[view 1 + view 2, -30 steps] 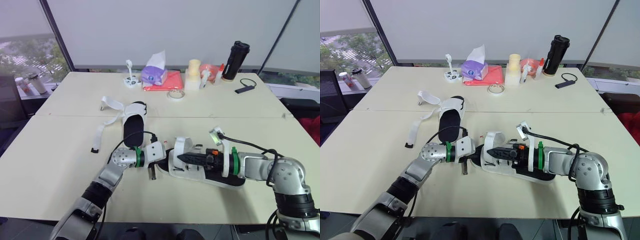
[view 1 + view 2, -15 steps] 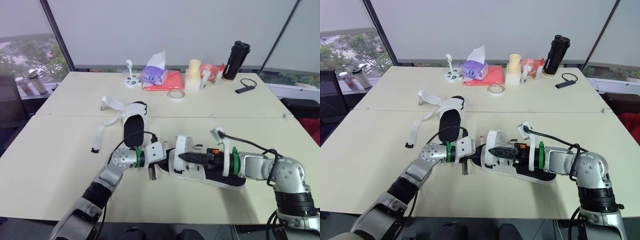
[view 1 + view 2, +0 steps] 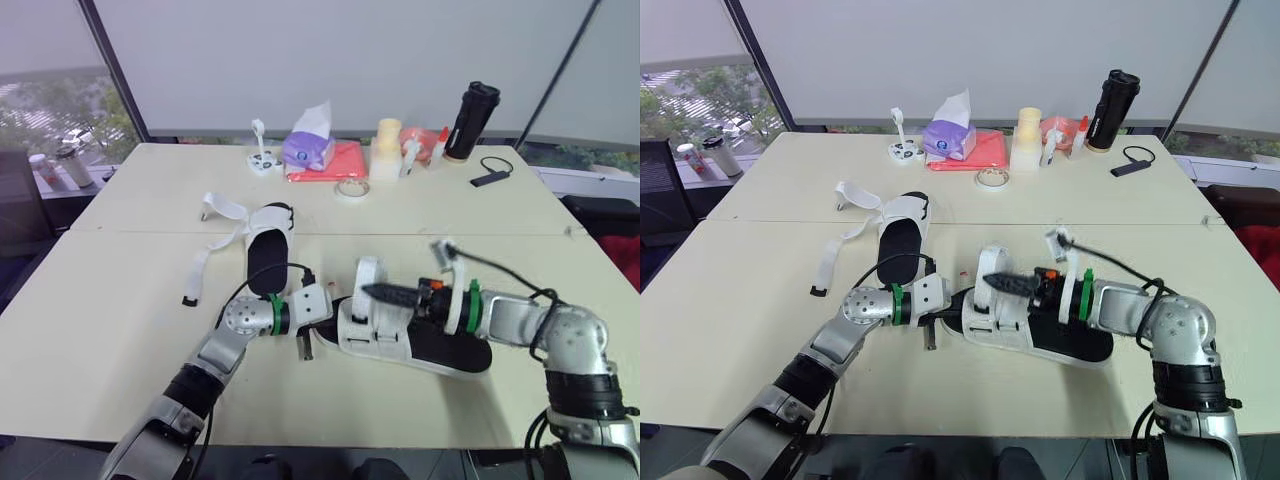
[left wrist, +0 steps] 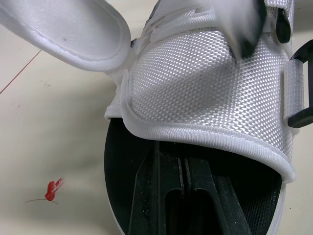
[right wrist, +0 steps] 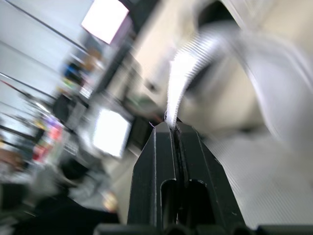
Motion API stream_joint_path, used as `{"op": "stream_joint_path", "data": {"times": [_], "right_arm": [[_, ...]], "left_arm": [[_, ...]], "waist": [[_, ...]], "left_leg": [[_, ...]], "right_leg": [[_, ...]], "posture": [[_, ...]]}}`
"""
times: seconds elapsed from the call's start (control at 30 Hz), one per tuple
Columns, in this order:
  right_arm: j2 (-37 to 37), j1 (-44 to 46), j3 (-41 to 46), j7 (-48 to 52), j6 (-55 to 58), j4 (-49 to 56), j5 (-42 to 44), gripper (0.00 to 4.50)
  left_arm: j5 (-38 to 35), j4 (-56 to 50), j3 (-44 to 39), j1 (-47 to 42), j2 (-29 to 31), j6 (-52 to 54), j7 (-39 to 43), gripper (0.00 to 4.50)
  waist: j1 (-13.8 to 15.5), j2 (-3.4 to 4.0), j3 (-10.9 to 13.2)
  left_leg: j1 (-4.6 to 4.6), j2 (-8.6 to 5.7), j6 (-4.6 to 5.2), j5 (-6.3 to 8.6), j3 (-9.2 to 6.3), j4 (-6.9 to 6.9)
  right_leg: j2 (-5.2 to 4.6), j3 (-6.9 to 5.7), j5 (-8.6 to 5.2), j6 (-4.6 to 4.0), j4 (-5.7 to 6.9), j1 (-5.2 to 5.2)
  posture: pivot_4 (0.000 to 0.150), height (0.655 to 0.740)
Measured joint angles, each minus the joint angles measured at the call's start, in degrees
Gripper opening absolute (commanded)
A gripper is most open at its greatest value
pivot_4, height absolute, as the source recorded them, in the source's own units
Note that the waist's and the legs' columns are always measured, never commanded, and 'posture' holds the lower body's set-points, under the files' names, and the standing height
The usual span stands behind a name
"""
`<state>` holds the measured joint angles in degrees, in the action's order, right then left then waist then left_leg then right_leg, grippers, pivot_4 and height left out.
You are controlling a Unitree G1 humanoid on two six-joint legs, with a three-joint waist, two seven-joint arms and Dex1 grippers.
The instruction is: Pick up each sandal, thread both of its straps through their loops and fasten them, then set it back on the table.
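The near sandal [image 3: 400,338], white upper on a black sole, lies on the table in front of me. My left gripper [image 3: 333,308] rests shut on the toe end of its sole; the left wrist view shows the fingers [image 4: 161,166] resting on the black sole, tips under the white upper [image 4: 205,83]. My right gripper [image 3: 373,293] is shut on one white strap [image 3: 368,272] and holds it upright above the sandal; the right wrist view shows that strap [image 5: 178,81] rising from the pinched fingertips. The second sandal [image 3: 268,248] lies farther back on the left, its straps [image 3: 200,262] spread loose on the table.
Along the far table edge stand a purple tissue box [image 3: 308,148] on a red cloth [image 3: 335,165], a tape roll [image 3: 350,189], a cream cup [image 3: 387,137], a black bottle [image 3: 472,120] and a small black device [image 3: 489,179]. A seam [image 3: 150,232] crosses between two tables.
My right gripper has risen and drawn back to the right. The left gripper and the sandal have stayed in place.
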<state>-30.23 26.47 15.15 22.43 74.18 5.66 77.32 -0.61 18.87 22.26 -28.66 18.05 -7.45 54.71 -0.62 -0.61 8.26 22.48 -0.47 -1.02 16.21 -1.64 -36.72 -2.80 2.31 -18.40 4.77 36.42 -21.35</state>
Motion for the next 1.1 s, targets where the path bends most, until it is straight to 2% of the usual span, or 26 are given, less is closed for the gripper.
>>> {"op": "stream_joint_path", "data": {"times": [0.8,1.1], "right_arm": [[-0.1,-6.0,-2.4,-2.6,2.0,2.1,1.9,0.01],[-1.0,-8.1,-4.7,-1.2,-0.5,4.3,-3.3,0.01]], "left_arm": [[0.0,0.0,0.0,0.2,0.0,-0.6,0.0,0.00],[0.0,0.0,0.1,0.2,0.0,-0.7,0.0,0.00]], "waist": [[0.0,0.02,0.0],[0.0,0.02,0.0]], "left_leg": [[0.00,0.00,0.01,0.00,0.03,0.23],[-0.03,0.00,0.02,-0.02,0.06,0.35]], "right_leg": [[-0.05,-0.01,0.00,0.00,-0.20,0.00],[-0.08,-0.02,0.00,0.00,-0.25,0.00]], "posture": [[0.150,0.7400],[0.150,0.7400]]}}
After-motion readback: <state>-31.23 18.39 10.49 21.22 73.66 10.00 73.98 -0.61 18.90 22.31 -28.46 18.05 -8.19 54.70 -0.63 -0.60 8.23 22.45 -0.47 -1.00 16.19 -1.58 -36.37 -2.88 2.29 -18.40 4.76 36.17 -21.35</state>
